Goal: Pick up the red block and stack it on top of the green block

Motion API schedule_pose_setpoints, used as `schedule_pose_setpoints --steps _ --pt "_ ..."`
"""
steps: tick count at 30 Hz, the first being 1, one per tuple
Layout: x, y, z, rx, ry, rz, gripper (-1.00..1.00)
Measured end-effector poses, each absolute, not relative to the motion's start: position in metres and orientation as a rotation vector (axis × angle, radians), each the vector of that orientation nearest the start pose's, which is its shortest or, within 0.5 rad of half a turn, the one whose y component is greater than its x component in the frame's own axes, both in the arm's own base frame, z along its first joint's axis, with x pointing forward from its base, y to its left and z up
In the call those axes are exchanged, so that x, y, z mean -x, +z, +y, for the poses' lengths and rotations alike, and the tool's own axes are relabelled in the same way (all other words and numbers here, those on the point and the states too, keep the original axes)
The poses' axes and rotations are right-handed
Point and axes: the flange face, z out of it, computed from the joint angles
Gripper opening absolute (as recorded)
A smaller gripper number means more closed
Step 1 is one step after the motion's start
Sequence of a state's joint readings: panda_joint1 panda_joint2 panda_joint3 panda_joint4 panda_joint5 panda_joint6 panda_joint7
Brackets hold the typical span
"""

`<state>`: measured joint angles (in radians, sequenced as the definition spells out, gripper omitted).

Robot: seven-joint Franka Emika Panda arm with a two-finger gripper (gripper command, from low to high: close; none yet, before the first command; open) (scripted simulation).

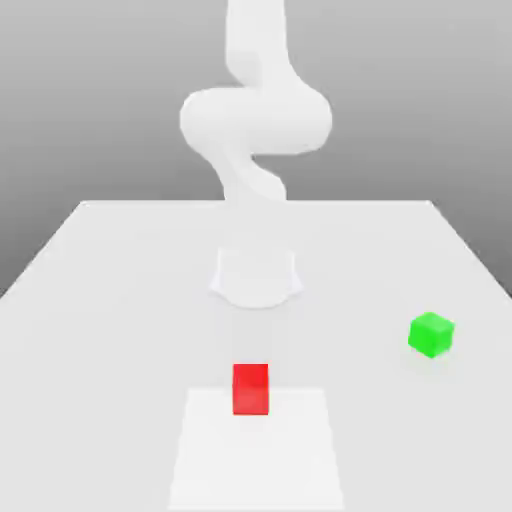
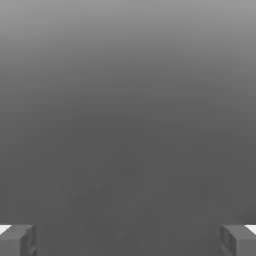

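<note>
- One red block [image 1: 250, 389] sits on the white table [image 1: 120, 300], near the front edge, in the middle of the exterior view.
- One green block [image 1: 431, 334] rests well apart, toward the exterior view's right.
- One gripper [image 2: 128, 240]: fingertips [image 2: 17, 240] spread wide, holding nothing.
- No writing readable on either cube.

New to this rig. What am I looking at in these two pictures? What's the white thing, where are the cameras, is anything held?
These are simulator renders. The white shape is a Franka Panda robot arm standing at the far side of a pale table. The exterior view looks across that table at the arm. On the table lie a red block, near the front, and a green block, apart from it toward the exterior view's right. The hand view comes from a camera on the arm's hand: the grey fingertips sit far apart at the corners, so the gripper is open and holds nothing.
</note>
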<state>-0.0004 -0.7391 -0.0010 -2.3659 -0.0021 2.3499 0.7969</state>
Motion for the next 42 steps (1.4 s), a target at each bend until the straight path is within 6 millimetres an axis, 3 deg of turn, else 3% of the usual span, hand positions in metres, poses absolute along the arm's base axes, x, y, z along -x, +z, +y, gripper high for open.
schedule_pose_setpoints --steps 4,9,13,18,20,23,24,31,39,42 --pt "-0.407 0.562 -0.002 2.604 -0.773 1.089 0.00" --pt "-0.415 0.436 -0.005 2.724 -0.540 1.130 0.00" --pt "-0.393 0.335 -0.006 2.812 -0.324 1.158 0.00" --pt "-0.342 0.210 -0.007 2.898 -0.042 1.183 0.00" --pt "-0.336 0.183 -0.007 2.906 -0.011 1.186 0.00" --pt "-0.332 0.155 -0.007 2.909 -0.001 1.187 0.00" --pt "-0.332 0.148 -0.007 2.909 0.000 1.187 -1.00" --pt "-0.331 0.146 -0.007 2.909 0.000 1.186 -1.00" --pt "-0.331 0.204 -0.005 2.914 0.000 1.175 -1.00" --pt "-0.331 0.214 0.033 2.988 0.000 0.967 -1.00"
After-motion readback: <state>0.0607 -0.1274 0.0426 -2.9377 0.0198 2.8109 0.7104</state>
